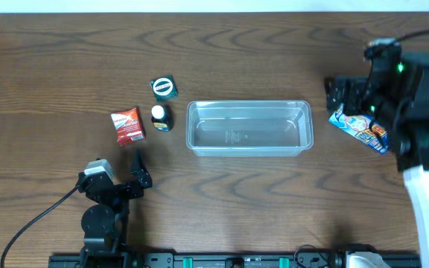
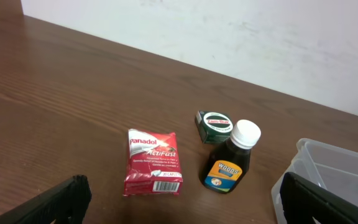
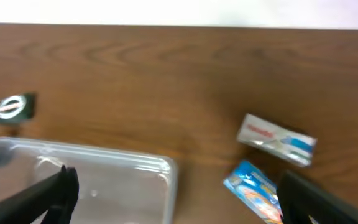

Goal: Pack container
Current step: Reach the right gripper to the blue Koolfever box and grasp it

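Left gripper [image 2: 179, 205]: fingers spread wide, nothing between them; only the two dark fingertips show at the bottom corners of the left wrist view.
Right gripper [image 3: 179, 199]: fingers likewise spread wide, empty; fingertips at the bottom corners of the right wrist view.
Step in hand: start of packing, by my reading. No item gripped, tub looks empty, all goods lie on the table [image 1: 222, 59].
Ahead of left fingers: red Panadol ActiFast pack [image 2: 153, 163], lying flat, nearest and roughly centred between the fingertips. Just right of it, brown Woods bottle [image 2: 229, 163] w/ white cap, upright. Just behind the bottle, small green box [image 2: 213, 125].
Ahead of right fingers: blue foil sachet [image 3: 253, 190] close, toward the right fingertip; white toothpaste-type box [image 3: 277, 140] just beyond it. Label on the box too blurred to read.
Container [image 1: 248, 128]: clear plastic rectangular tub, rounded corners, raised rim, open top. Sits mid-table btwn the two arms. Its corner shows beside the left gripper's right fingertip; its near-left portion lies ahead of the right gripper's left fingertip.
Next move (judgement): right gripper descends on the blue sachet, closes across its narrow width, lifts, carries left to the tub. Sachet is flat and soft; needs a low approach, fingertips near the table.
Risk: white box lies close to the sachet; a wide sweep could nudge it.
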